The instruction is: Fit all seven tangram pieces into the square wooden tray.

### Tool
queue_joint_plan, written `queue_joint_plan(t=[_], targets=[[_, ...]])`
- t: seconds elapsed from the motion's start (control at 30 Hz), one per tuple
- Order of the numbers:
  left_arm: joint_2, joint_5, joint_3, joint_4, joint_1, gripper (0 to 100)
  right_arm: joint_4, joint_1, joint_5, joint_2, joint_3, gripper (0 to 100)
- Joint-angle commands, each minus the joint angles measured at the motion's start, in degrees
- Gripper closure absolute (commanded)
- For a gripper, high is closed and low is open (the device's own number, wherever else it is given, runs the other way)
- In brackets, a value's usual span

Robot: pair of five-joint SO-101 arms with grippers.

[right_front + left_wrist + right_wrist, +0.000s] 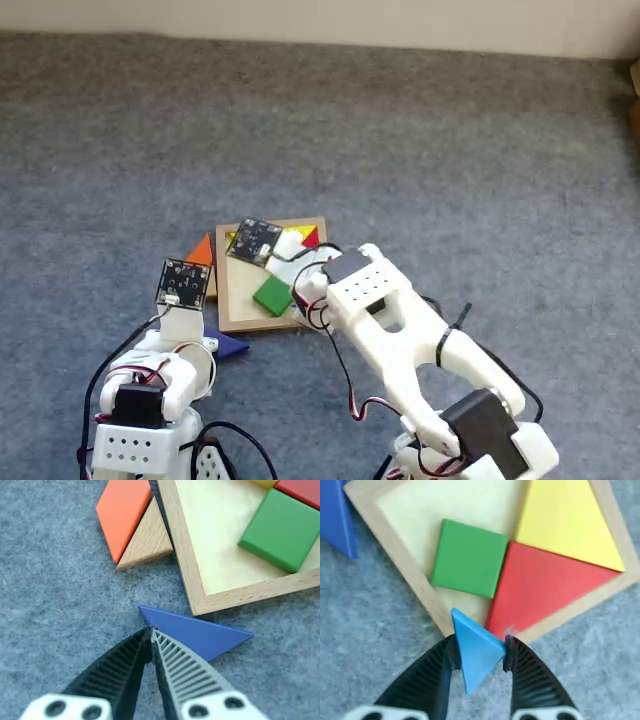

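Grey felt-like table [450, 150] under everything; soft, so I'd guess pcs won't skate much.

The square wooden tray [222, 290] sits lower centre of the high view. Inside it, per the right wrist view, the yellow triangle [565, 520] and red triangle [540, 585] lie edge to edge. The green square [470, 557] is tucked against both.

Outside the tray, the dark blue triangle [200, 632] lies flat on the table just off a tray corner. The orange parallelogram [124, 515] and plain wood triangle [147, 537] touch each other beside the rim, upper left of the left wrist view.

- **Left hand:** The left hand [150, 630] is clenched with nothing between its fingers. The tips are at the dark blue triangle's edge near one corner, touching it as far as I can tell.
- **Right hand:** The right hand [480, 649] is grasping the small light blue triangle [476, 650], over the tray's corner rim at lower centre of the right wrist view.

What matters next: bare tray floor lies straight ahead of that hand — a thin sliver btwn green square, red triangle and rim. The pc's long axis runs roughly along the reach, its point toward the green square.

That sliver looks tight to me. Far more open floor shows upper left of the frame, beyond the green square.

The left hand is nearer the 3 loose pcs.
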Motion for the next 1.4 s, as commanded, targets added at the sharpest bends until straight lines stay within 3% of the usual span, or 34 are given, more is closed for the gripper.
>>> queue_joint_plan(t=[0.0,0.17,0.5,0.6,0.77,0.97,1.37], targets=[[-1.54,0.53,1.19,0.35,-0.66,99,0.31,-2.07,0.26,-0.48,-3.65,91.6],[-1.54,0.53,1.19,0.35,-0.66,99,-0.04,-2.42,0.09,-0.48,-3.47,82.4],[-1.54,0.53,1.19,0.35,-0.66,99,0.22,-2.15,-3.69,-1.1,-3.74,78.9],[-1.54,0.53,1.19,0.35,-0.66,99,0.22,-2.07,-3.87,-1.1,-3.74,82.9],[-1.54,0.53,1.19,0.35,-0.66,99,0.31,-0.66,-3.87,-1.1,-3.74,99.5],[-1.54,0.53,1.19,0.35,-0.66,99,0.22,3.82,-8.79,-1.1,-3.82,99.3],[-1.54,0.53,1.19,0.35,-0.66,99,0.4,3.47,-8.88,-4.53,-3.3,99.3]])
